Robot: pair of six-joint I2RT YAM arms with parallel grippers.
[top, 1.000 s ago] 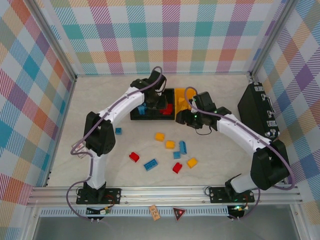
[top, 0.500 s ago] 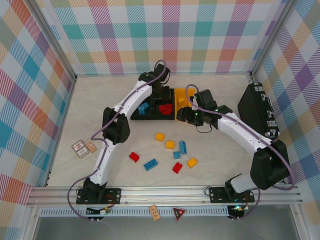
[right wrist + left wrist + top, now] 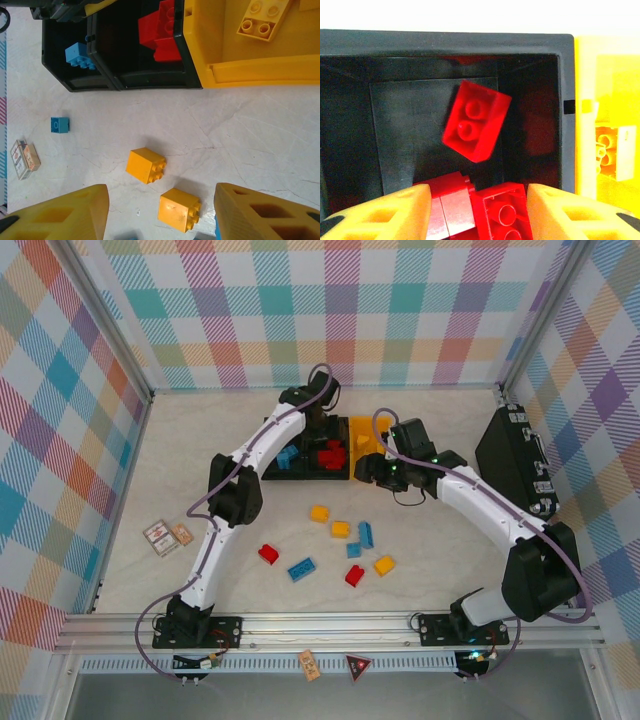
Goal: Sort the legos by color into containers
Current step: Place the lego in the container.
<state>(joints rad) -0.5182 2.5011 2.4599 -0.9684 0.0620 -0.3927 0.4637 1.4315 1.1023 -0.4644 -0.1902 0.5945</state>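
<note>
My left gripper (image 3: 477,212) hangs open over the black bin (image 3: 567,75) that holds red legos. A red brick (image 3: 476,120) sits tilted and loose below the fingers, above two more red bricks (image 3: 500,210). In the top view this gripper (image 3: 322,440) is over the middle container (image 3: 330,472), between the black bin with blue bricks (image 3: 272,468) and the yellow bin (image 3: 360,430). My right gripper (image 3: 160,192) is open above the table, with two yellow bricks (image 3: 145,165) (image 3: 179,209) lying under it. It (image 3: 368,472) hovers just in front of the bins.
Loose bricks lie mid-table: yellow (image 3: 319,513), blue (image 3: 366,534), red (image 3: 268,554), blue (image 3: 301,569), red (image 3: 354,575), yellow (image 3: 384,565). A small blue brick (image 3: 60,124) and a card packet (image 3: 167,536) lie left. A large black case (image 3: 515,460) stands at the right wall.
The left arm moved down toward the back of the red bin, then its jaws opened and let the red brick go. The right arm barely moved.
</note>
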